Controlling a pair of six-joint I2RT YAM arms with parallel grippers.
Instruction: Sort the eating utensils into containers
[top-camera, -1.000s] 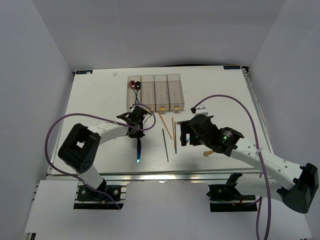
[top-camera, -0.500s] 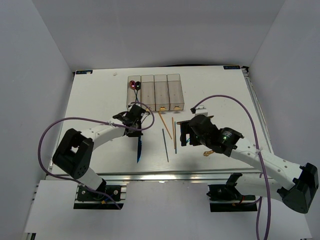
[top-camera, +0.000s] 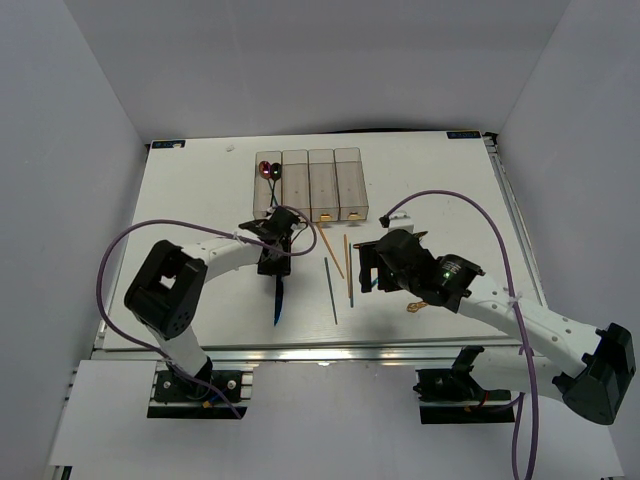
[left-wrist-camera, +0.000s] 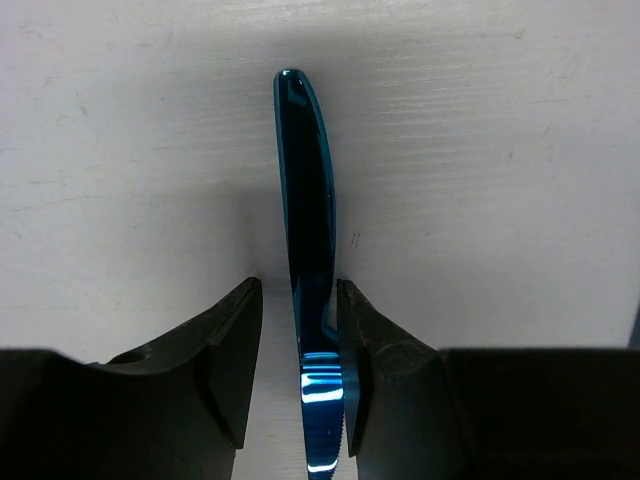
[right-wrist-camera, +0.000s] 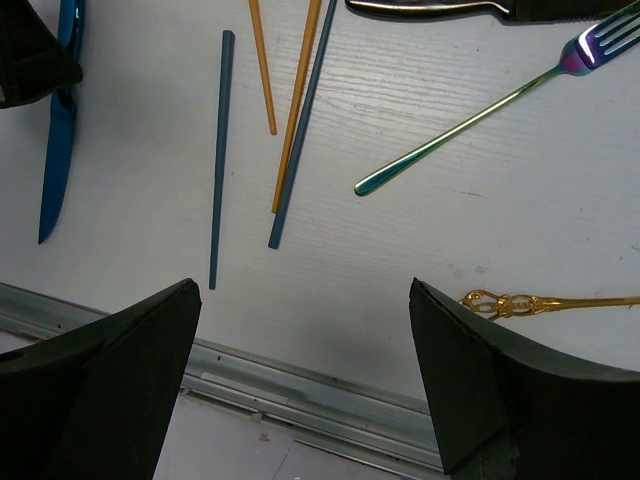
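Left pincer (left-wrist-camera: 296, 300) astride blue knife (left-wrist-camera: 303, 200)

Top camera looks down; close wrist cameras share blue knife (left-wrist-camera: 303, 230)

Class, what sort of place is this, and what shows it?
Probably a robotics lab test cell: plain white walls boxing in a table, paired robot arms bolted at its edge, cutlery near clear bins.

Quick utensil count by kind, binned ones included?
Chopsticks: 4, two gold chopsticks, two blue chopsticks
Spoons: 2, red spoon and dark spoon, both in the leftmost bin
Knives: 1, blue knife
Forks: 1, iridescent fork
Kind unclear: 2, ornate gold handle, dark piece cut off by the frame
Total: 10
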